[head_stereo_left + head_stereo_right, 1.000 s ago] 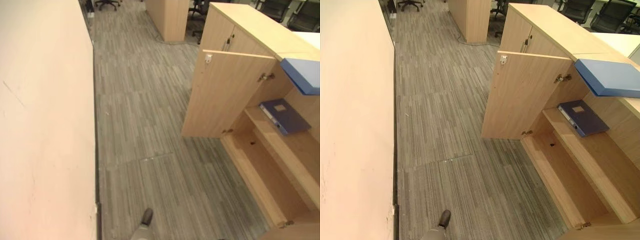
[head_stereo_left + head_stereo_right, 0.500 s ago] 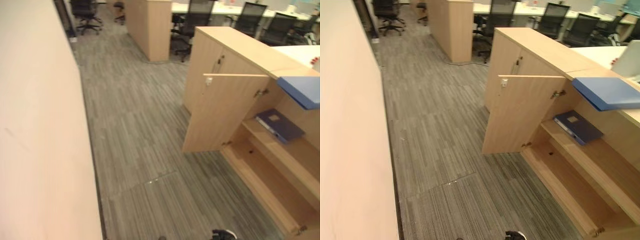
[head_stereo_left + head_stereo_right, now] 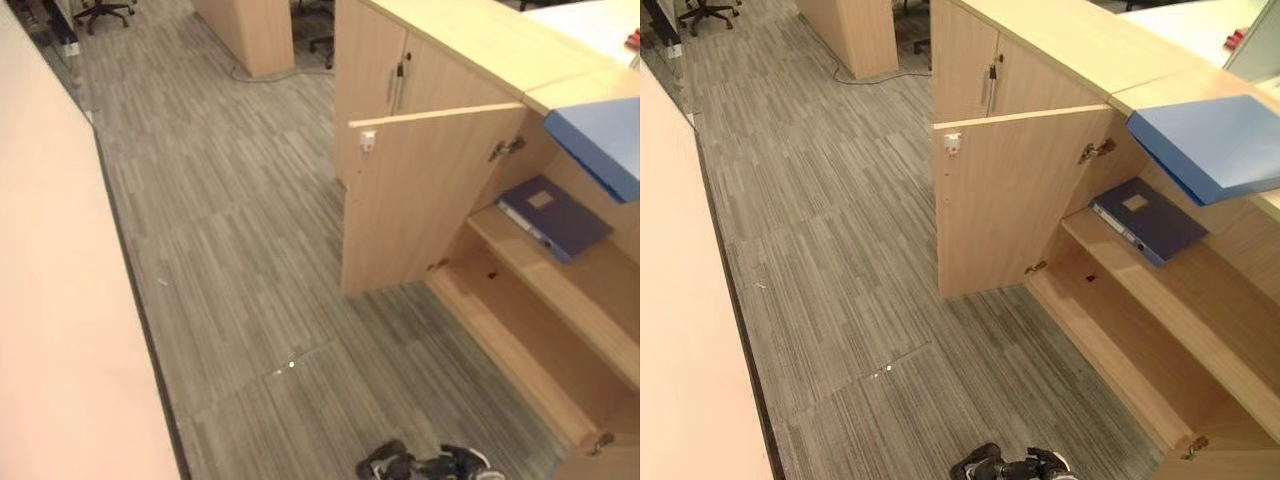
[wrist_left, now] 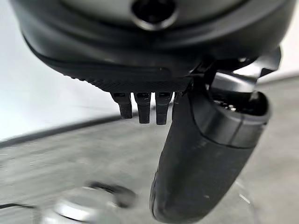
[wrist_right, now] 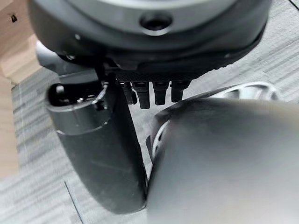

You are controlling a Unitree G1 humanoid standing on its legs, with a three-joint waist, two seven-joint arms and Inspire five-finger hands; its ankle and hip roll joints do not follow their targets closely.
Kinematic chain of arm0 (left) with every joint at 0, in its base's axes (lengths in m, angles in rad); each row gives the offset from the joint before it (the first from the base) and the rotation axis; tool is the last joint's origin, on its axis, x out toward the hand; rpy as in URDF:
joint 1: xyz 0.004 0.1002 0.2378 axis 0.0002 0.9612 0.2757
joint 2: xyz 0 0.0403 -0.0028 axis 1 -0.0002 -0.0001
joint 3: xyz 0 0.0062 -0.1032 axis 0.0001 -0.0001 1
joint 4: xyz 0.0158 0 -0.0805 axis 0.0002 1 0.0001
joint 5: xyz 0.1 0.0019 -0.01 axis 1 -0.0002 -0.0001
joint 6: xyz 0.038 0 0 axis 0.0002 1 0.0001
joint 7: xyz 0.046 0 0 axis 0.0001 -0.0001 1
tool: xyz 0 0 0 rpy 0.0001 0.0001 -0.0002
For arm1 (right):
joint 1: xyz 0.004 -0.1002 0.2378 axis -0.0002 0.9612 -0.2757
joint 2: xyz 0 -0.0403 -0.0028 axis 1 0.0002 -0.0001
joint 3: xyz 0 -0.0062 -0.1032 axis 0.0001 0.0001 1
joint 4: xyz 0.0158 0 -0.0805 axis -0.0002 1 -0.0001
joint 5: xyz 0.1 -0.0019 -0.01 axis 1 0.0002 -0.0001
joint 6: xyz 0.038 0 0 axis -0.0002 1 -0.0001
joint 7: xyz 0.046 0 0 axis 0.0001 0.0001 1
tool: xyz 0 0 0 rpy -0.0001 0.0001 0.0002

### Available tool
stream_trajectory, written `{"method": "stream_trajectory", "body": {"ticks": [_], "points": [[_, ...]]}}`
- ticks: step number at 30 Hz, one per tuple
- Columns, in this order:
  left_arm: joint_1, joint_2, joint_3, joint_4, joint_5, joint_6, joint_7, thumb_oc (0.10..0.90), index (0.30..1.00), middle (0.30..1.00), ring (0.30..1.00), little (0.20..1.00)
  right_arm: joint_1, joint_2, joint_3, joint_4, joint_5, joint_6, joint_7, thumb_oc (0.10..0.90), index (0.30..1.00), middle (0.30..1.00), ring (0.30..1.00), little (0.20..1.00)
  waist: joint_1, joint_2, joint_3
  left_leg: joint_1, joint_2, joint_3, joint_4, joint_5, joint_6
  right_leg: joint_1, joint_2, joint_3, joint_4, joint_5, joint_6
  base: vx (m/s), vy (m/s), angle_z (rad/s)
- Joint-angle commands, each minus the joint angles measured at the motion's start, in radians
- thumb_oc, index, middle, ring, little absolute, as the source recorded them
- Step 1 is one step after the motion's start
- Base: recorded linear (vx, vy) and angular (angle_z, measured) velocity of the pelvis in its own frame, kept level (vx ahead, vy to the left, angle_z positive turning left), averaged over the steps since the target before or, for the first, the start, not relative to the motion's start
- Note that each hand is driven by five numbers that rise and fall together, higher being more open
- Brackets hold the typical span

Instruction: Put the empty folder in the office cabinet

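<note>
Left eye view looks down on grey carpet (image 3: 240,250) with the office cabinet (image 3: 470,60) at the right, its door (image 3: 420,200) swung wide. A dark blue binder (image 3: 553,215) lies flat on the middle shelf (image 3: 1160,290). A lighter blue folder (image 3: 1210,140) rests on the cabinet top, overhanging the open compartment; I take this for the empty folder, though nothing shows its contents. Both hands hang low and away from it. The left hand (image 4: 145,70) has its fingers straight, thumb standing out, nothing held. The right hand (image 5: 145,56) looks the same: relaxed, empty. The step in hand reads as approach. To do it well, close on the cabinet squarely, keep clear of the door edge, and take the folder by its overhanging edge before sliding it onto the shelf beside the binder
</note>
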Motion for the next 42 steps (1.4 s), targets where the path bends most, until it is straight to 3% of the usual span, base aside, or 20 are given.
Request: {"method": "stream_trajectory", "body": {"ticks": [1,2,4,6,7,9,10,12,14,15,21,32,35,36,42], "points": [[0.031,0.035,-0.028,-0.005,-0.024,-0.026,0.009,0.8,0.9,0.9,0.9,0.9,0.008,-0.043,0.012,-0.018,0.064,-0.022,-0.039,0.8,0.9,0.9,0.9,0.9,0.032,-0.045,0.043,-0.112,0.015,-0.025,0.368,0.178,-0.077,0.122,0.057,0.149,-0.249,0.089,0.129,0.36,-0.412,-0.71],[0.028,0.036,-0.022,-0.001,-0.035,-0.025,0.008,0.8,0.9,0.9,0.9,0.9,0.005,-0.046,0.013,-0.022,0.064,-0.021,-0.04,0.8,0.9,0.9,0.9,0.9,0.042,-0.053,0.051,-0.168,0.019,-0.034,0.437,0.201,-0.092,0.138,0.08,0.167,-0.272,0.077,0.114,0.28,-0.27,-1.29],[0.039,0.031,-0.013,0.006,-0.046,-0.021,0.007,0.8,0.9,0.9,0.9,0.9,0.006,-0.045,0.016,-0.019,0.064,-0.02,-0.044,0.8,0.9,0.9,0.9,0.9,0.06,-0.072,0.062,-0.255,0.032,-0.034,0.484,0.158,-0.07,0.172,0.094,0.198,-0.295,0.068,0.114,0.21,-0.071,-1.87],[0.067,0.022,-0.003,0.021,-0.058,-0.015,0.001,0.8,0.9,0.9,0.9,0.9,0.003,-0.046,0.028,-0.022,0.066,-0.024,-0.042,0.8,0.9,0.9,0.9,0.9,0.1,-0.103,0.076,-0.368,0.056,-0.079,0.41,0.066,-0.022,0.21,0.096,0.286,-0.325,0.071,0.137,0.29,0.106,-1.24],[0.073,0.025,0.001,0.032,-0.057,-0.014,0.0,0.8,0.9,0.9,0.9,0.9,0.0,-0.044,0.038,-0.023,0.062,-0.027,-0.038,0.8,0.9,0.9,0.9,0.9,0.116,-0.109,0.08,-0.387,0.057,-0.11,0.364,0.058,-0.018,0.216,0.097,0.32,-0.328,0.072,0.143,0.28,0.148,-0.98],[0.081,0.023,-0.004,0.046,-0.058,-0.015,-0.005,0.8,0.9,0.9,0.9,0.9,-0.004,-0.038,0.059,-0.021,0.05,-0.029,-0.036,0.8,0.9,0.9,0.9,0.9,0.144,-0.107,0.083,-0.4,0.045,-0.243,0.218,0.093,-0.026,0.23,0.116,0.402,-0.34,0.079,0.151,0.23,0.13,-1.52],[0.082,0.022,-0.003,0.056,-0.062,-0.019,-0.005,0.8,0.9,0.9,0.9,0.9,-0.007,-0.036,0.071,-0.016,0.045,-0.032,-0.036,0.8,0.9,0.9,0.9,0.9,0.16,-0.099,0.083,-0.384,0.042,-0.339,0.111,0.15,-0.046,0.245,0.138,0.446,-0.352,0.079,0.153,0.21,0.11,-1.65],[0.077,0.02,-0.009,0.063,-0.071,-0.024,-0.006,0.8,0.9,0.9,0.9,0.9,-0.01,-0.036,0.084,-0.008,0.035,-0.034,-0.036,0.8,0.9,0.9,0.9,0.9,0.171,-0.082,0.081,-0.384,0.032,-0.448,0.0,0.239,-0.058,0.247,0.147,0.483,-0.351,0.095,0.153,0.11,0.168,-1.54],[0.078,0.012,-0.012,0.068,-0.075,-0.027,-0.012,0.8,0.9,0.9,0.9,0.9,-0.007,-0.038,0.088,0.001,0.03,-0.032,-0.032,0.8,0.9,0.9,0.9,0.9,0.172,-0.062,0.065,-0.35,0.019,-0.52,-0.071,0.243,-0.06,0.246,0.163,0.531,-0.353,0.097,0.161,0.11,0.212,-1.94],[0.083,0.004,-0.015,0.077,-0.062,-0.027,-0.014,0.8,0.9,0.9,0.9,0.9,0.005,-0.042,0.079,0.007,0.027,-0.031,-0.029,0.8,0.9,0.9,0.9,0.9,0.154,-0.051,0.036,-0.299,0.016,-0.536,-0.12,0.241,-0.067,0.245,0.161,0.55,-0.36,0.108,0.169,0.1,0.193,-1.1],[0.077,0.018,-0.028,0.067,-0.042,-0.026,-0.017,0.8,0.9,0.9,0.9,0.9,0.041,-0.022,0.064,0.009,0.037,-0.023,-0.024,0.8,0.9,0.9,0.9,0.9,0.104,-0.063,-0.016,-0.22,0.003,-0.471,-0.201,0.252,-0.044,0.244,0.134,0.604,-0.389,0.143,0.196,0.11,0.171,-0.1],[0.009,0.032,-0.117,-0.061,-0.041,-0.048,-0.033,0.8,0.9,0.9,0.9,0.9,0.032,0.002,0.083,-0.006,0.022,-0.013,-0.02,0.8,0.9,0.9,0.9,0.9,0.051,-0.074,-0.039,-0.154,-0.016,-0.392,-0.23,0.219,0.0,0.253,0.099,0.671,-0.406,0.161,0.231,0.06,0.068,-0.32],[0.006,0.032,-0.132,-0.078,-0.028,-0.05,-0.033,0.8,0.9,0.9,0.9,0.9,0.031,0.002,0.085,-0.007,0.019,-0.012,-0.02,0.8,0.9,0.9,0.9,0.9,0.046,-0.073,-0.039,-0.15,-0.018,-0.389,-0.23,0.217,0.002,0.256,0.097,0.671,-0.407,0.163,0.233,0.03,0.015,-0.05],[0.003,0.039,-0.192,-0.143,0.031,-0.056,-0.043,0.8,0.9,0.9,0.9,0.9,0.02,-0.004,0.092,-0.012,-0.001,-0.011,-0.021,0.8,0.9,0.9,0.9,0.9,0.033,-0.069,-0.04,-0.142,-0.019,-0.379,-0.23,0.209,0.008,0.256,0.092,0.678,-0.409,0.167,0.239,0.04,0.023,-0.1],[0.044,0.073,-0.241,-0.284,0.049,-0.057,-0.084,0.8,0.9,0.9,0.9,0.9,0.001,-0.024,0.087,-0.006,-0.035,-0.006,-0.013,0.8,0.9,0.9,0.9,0.9,0.021,-0.055,-0.04,-0.13,-0.014,-0.367,-0.23,0.2,0.012,0.259,0.09,0.69,-0.411,0.169,0.243,0.03,-0.003,-0.11]]}}
